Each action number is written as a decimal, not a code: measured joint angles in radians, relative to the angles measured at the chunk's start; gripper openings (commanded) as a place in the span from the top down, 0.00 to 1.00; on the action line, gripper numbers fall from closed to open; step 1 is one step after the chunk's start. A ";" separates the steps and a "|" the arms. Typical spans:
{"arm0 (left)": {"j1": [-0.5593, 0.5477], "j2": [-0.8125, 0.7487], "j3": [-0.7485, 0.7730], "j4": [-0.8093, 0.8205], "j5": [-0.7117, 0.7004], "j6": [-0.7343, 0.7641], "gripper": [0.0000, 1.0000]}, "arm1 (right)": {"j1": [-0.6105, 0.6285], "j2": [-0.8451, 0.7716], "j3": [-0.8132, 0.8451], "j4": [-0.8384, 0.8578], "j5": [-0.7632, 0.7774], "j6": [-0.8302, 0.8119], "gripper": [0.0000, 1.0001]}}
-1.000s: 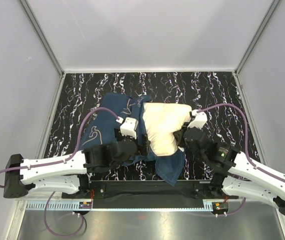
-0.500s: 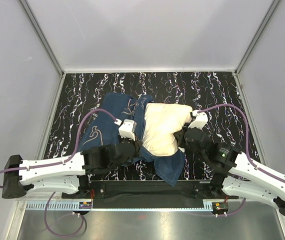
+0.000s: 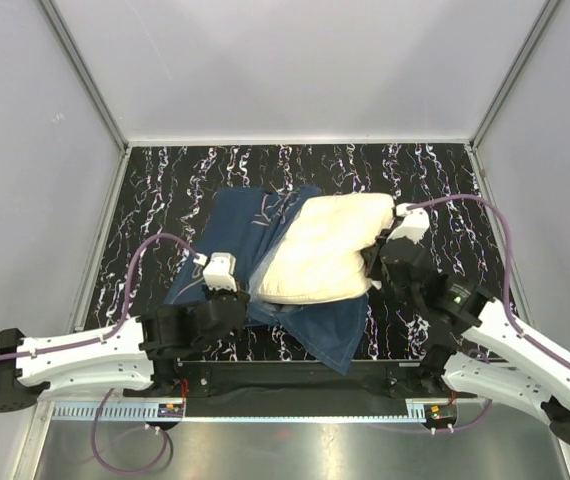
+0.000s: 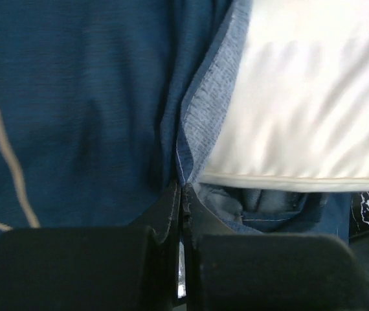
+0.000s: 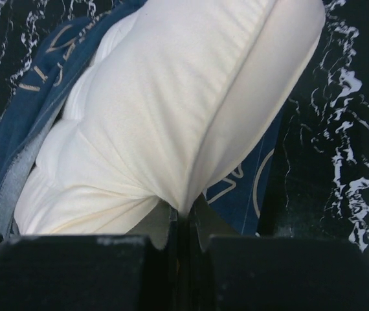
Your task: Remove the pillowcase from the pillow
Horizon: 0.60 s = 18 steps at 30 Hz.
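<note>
Cream on navy; found left gripper [image 4: 182,192] clamped on hem of pillowcase [image 4: 74,97], near left; right gripper [image 5: 184,215] clamped on edge of pillow [image 5: 171,97].

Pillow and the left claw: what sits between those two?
Only the blue pillowcase: its turned-back edge, paler inside showing, runs from the shut left gripper up alongside the pillow. The left wrist view shows it.

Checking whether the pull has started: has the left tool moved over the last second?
Yes. Shut on the pillowcase edge, the left tool has drawn back to the left and toward the table's near edge in the top view.
</note>
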<state>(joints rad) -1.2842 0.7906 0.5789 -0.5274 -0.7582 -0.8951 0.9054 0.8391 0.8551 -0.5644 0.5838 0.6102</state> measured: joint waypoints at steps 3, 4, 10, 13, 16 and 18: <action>0.026 -0.047 -0.016 -0.026 -0.008 -0.019 1.00 | -0.038 -0.033 0.055 -0.047 0.006 -0.040 1.00; 0.034 -0.063 -0.020 -0.033 -0.010 -0.022 1.00 | -0.048 -0.051 0.076 -0.070 0.012 -0.054 1.00; 0.078 -0.127 -0.033 -0.054 -0.017 -0.033 1.00 | -0.061 -0.187 0.149 -0.193 0.072 -0.098 1.00; 0.082 -0.135 -0.034 -0.048 -0.015 -0.033 1.00 | -0.061 -0.244 0.151 -0.251 0.087 -0.096 1.00; 0.082 -0.117 -0.034 -0.034 -0.011 -0.029 1.00 | -0.061 -0.263 0.146 -0.300 0.089 -0.073 0.97; 0.083 -0.084 -0.034 -0.023 -0.012 -0.020 1.00 | -0.062 -0.259 0.130 -0.310 0.093 -0.046 0.52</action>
<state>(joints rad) -1.2011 0.7063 0.5453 -0.5503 -0.7700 -0.9154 0.8433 0.5797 0.9852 -0.8745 0.6773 0.5640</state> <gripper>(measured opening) 0.012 0.080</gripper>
